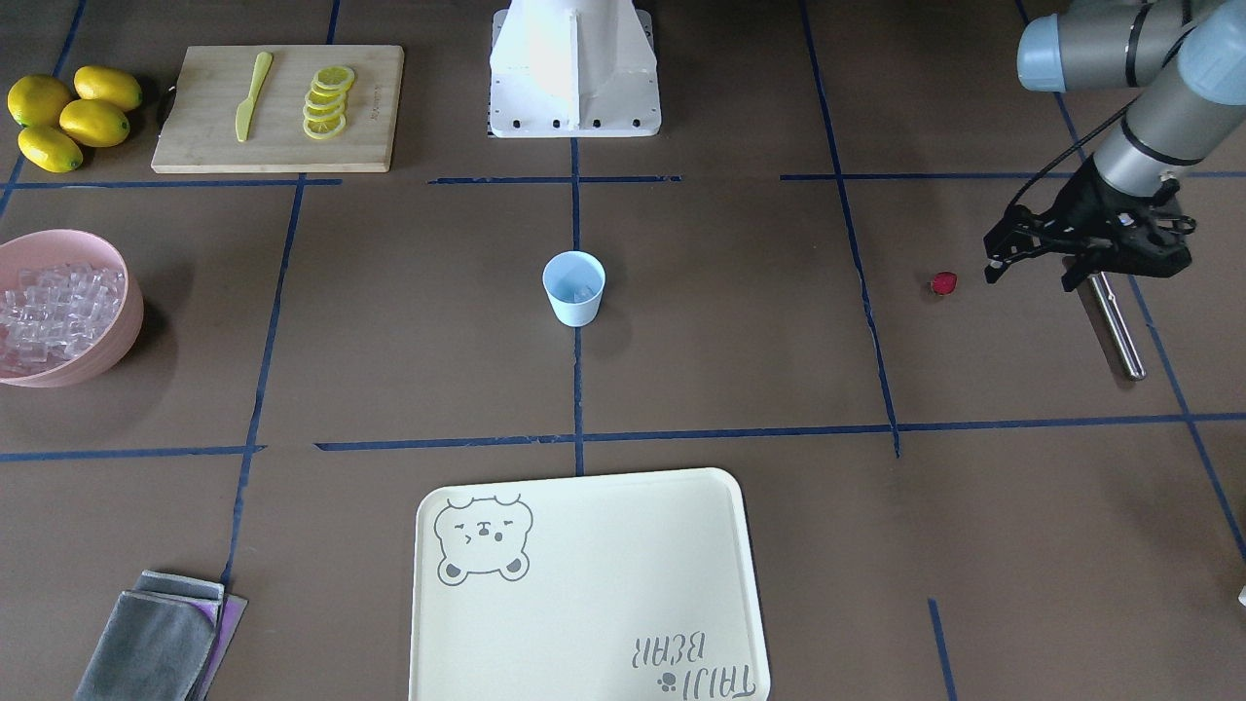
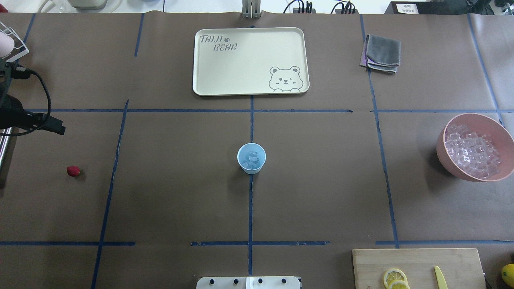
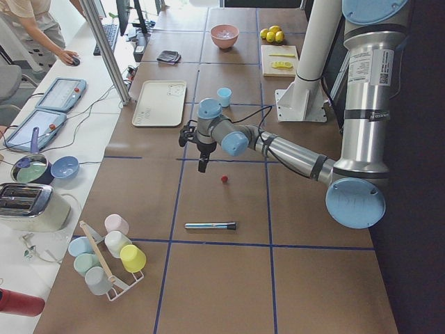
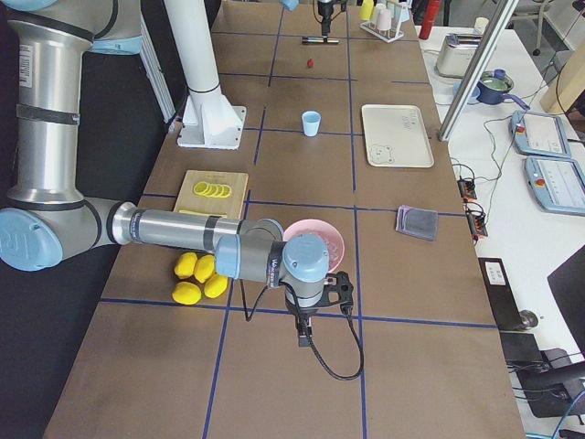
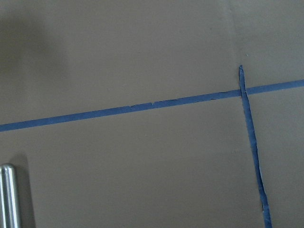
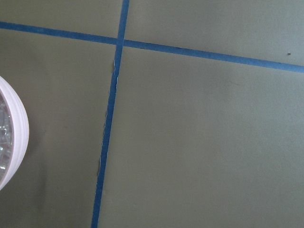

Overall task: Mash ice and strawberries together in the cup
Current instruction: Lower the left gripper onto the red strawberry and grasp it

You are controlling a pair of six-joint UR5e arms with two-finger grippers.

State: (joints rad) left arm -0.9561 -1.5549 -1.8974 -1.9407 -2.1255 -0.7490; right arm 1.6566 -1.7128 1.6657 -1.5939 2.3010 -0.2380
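— Where is the cup?

— The light-blue cup (image 1: 573, 287) stands upright in the middle of the tabletop (image 1: 740, 321), on a blue tape line (image 1: 576, 399). A few clear ice cubes (image 2: 251, 158) lie inside it.

— And the strawberry?

— The strawberry (image 1: 943, 283) lies on the bare tabletop toward the robot's left end, well apart from the cup (it is too small here to make out its top).

— What about the left tool?

— The left tool (image 1: 1030, 277) hangs above the tabletop near the strawberry without touching it. Its fingers are spread and grasp nothing. A steel rod (image 1: 1117, 326) lies flat, nearer the left end than the strawberry.

— And the right one?

— The right tool (image 4: 304, 331) hangs beside the pink bowl (image 1: 117, 331), heaped with the same cubes, at the right end. Only the side view shows it, but it is open.
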